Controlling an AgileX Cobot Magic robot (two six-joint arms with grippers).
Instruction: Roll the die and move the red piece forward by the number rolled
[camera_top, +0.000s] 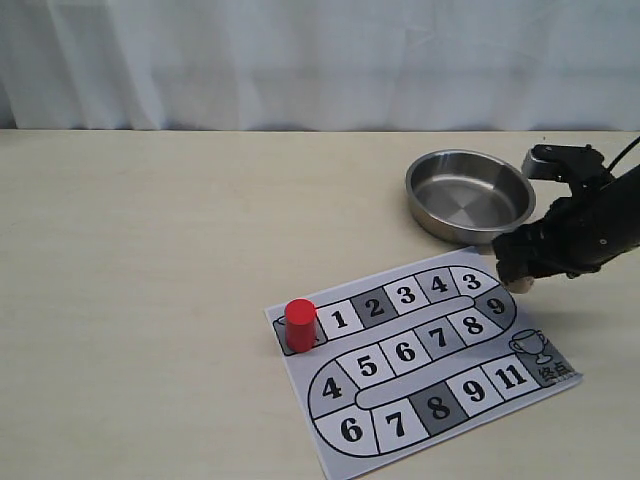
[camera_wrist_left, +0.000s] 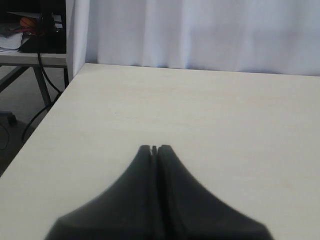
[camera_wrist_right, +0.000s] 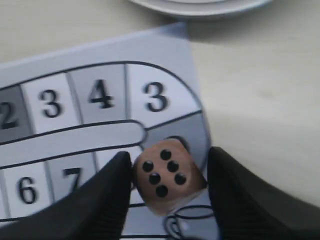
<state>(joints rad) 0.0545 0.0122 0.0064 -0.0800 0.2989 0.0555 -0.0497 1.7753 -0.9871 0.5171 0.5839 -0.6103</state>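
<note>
The die, a pale wooden cube with dark pips, sits tilted between the black fingers of my right gripper, its six-pip face toward the camera. The gripper is opening to let it go. In the exterior view my right gripper hovers over the right end of the numbered board, near square 9, with the die poking out below it. The red piece stands upright on the start square left of square 1. My left gripper is shut on nothing over bare table.
A steel bowl stands behind the board, just beyond my right gripper; its rim shows in the right wrist view. The table's left edge lies near the left arm, with a desk and cables past it.
</note>
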